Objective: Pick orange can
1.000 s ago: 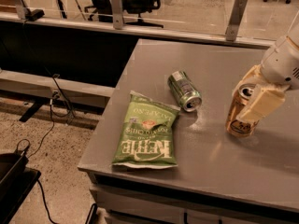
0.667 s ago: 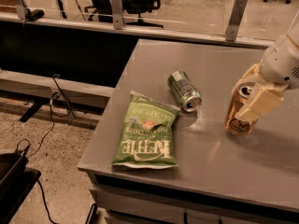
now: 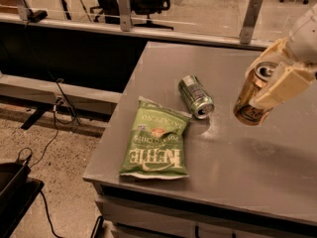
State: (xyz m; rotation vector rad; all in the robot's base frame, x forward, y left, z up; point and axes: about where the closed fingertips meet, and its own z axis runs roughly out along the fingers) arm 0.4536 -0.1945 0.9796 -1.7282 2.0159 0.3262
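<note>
The orange can [image 3: 246, 111] is orange-gold with dark lettering and a silver top. It hangs tilted above the right part of the grey table [image 3: 233, 175], its shadow on the surface below. My gripper [image 3: 256, 85] reaches in from the upper right and is shut on the orange can. One cream finger [image 3: 283, 87] lies across the can's front and the other runs behind its top.
A green can [image 3: 196, 96] lies on its side near the table's middle, left of the orange can. A green Kettle chips bag [image 3: 156, 140] lies flat near the front left edge. A glass partition and office chairs stand behind the table.
The orange can stood on the table inside my gripper; now it is off the surface, slightly higher and tilted, still in my grip.
</note>
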